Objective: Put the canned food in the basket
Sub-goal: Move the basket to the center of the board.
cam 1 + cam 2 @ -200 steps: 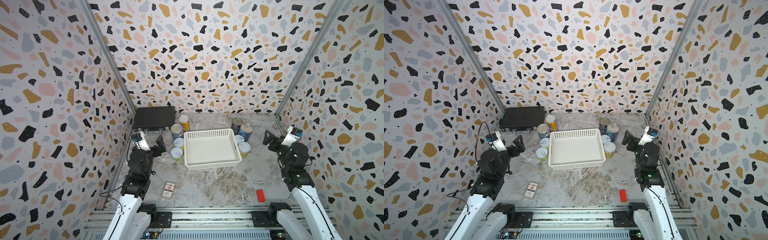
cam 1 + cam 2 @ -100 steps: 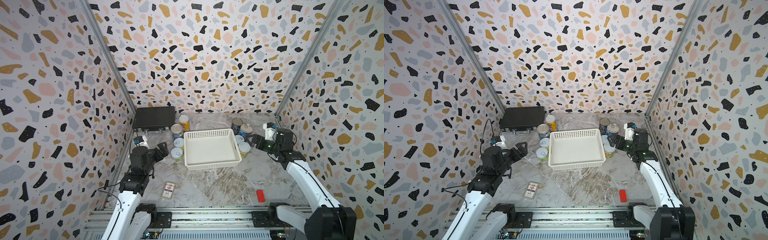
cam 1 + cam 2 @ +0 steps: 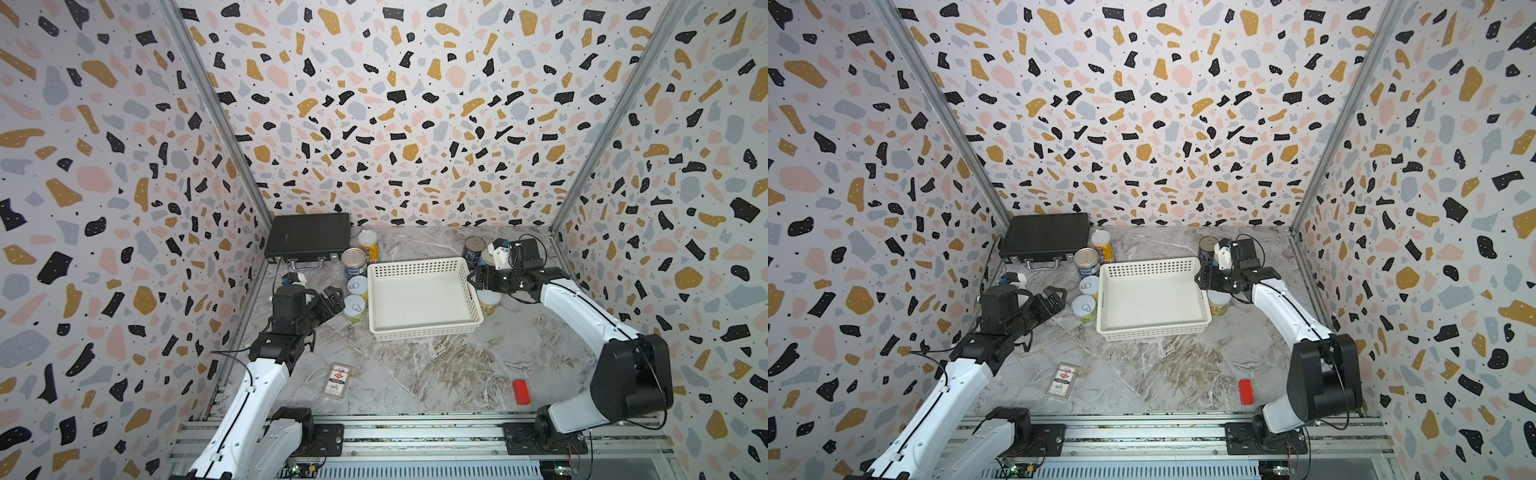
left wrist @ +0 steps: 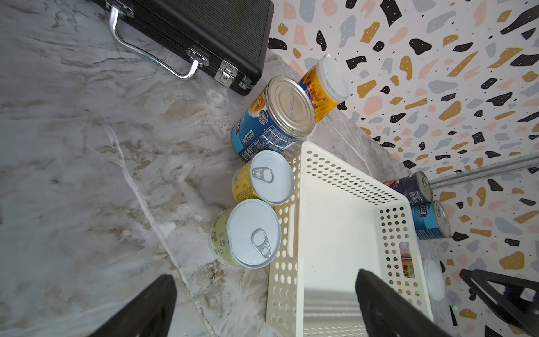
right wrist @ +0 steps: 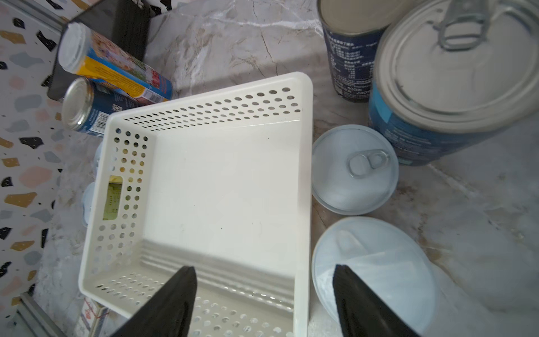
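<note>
The white basket (image 3: 419, 299) holds nothing. Left of it stand a blue tin (image 3: 354, 262), a tall yellow can (image 3: 368, 243), a yellow-labelled can (image 3: 357, 286) and a green-labelled can (image 3: 354, 307). My left gripper (image 3: 334, 299) hangs open just left of the green can (image 4: 248, 233), touching nothing. Right of the basket are a dark blue tin (image 3: 473, 248) and a pale-topped can (image 3: 488, 301); others are partly hidden under my right gripper (image 3: 476, 280). It is open, straddling the basket's right wall (image 5: 303, 204), one finger over a pale-topped can (image 5: 373, 271).
A black briefcase (image 3: 307, 239) lies at the back left. A flat card box (image 3: 337, 380) and a small red block (image 3: 520, 391) lie near the front edge. Patterned walls close in on three sides.
My right arm has swung from the right wall over to the cans beside the basket, its jaws narrowing a little. My left arm has leaned down towards the left cans.
</note>
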{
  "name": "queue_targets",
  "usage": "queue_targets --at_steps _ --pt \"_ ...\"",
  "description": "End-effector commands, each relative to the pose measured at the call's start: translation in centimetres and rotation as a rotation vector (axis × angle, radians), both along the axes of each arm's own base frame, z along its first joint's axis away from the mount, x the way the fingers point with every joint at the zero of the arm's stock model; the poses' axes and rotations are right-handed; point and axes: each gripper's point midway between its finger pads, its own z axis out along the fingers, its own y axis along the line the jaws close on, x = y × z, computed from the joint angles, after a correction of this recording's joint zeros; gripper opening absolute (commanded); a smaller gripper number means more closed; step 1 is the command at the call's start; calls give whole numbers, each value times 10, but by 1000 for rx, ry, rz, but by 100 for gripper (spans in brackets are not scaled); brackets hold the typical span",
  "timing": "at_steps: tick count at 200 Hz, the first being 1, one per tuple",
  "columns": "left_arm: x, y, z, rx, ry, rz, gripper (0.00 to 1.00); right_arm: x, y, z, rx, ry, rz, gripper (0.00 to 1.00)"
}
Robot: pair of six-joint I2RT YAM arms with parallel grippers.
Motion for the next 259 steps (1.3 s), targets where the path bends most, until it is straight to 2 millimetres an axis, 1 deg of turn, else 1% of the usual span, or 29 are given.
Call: queue_targets --at_steps 1,39,55,69,96,109,141,164,184,202,224,259 --pt "6 1 25 -16 -66 8 99 5 -4 -9 -109 41 3 77" --pt "1 11 21 17 -20 55 100 21 -4 -34 -185 108 -13 74" --pt "0 11 24 11 -30 60 100 29 -3 -41 -203 126 -16 73" --pt "0 11 26 11 -37 57 100 35 2 -46 -205 138 -4 72" --pt "0 12 24 13 -33 64 100 47 2 -55 -254 159 -9 69" --pt "1 11 24 13 -31 58 100 52 4 -56 -258 159 -8 65" --pt "0 12 25 16 -34 62 100 58 13 -58 -259 162 13 47" --pt "0 13 25 17 -33 66 100 58 15 -57 -276 163 19 31" --pt "-2 15 28 22 -37 72 100 56 16 -53 -286 157 16 20" --pt "-3 16 30 25 -45 78 100 53 18 -49 -291 153 15 14" --pt "-5 18 30 31 -49 84 100 47 18 -43 -319 145 12 9" --pt "-6 18 33 34 -54 87 100 27 14 -35 -341 151 12 4"
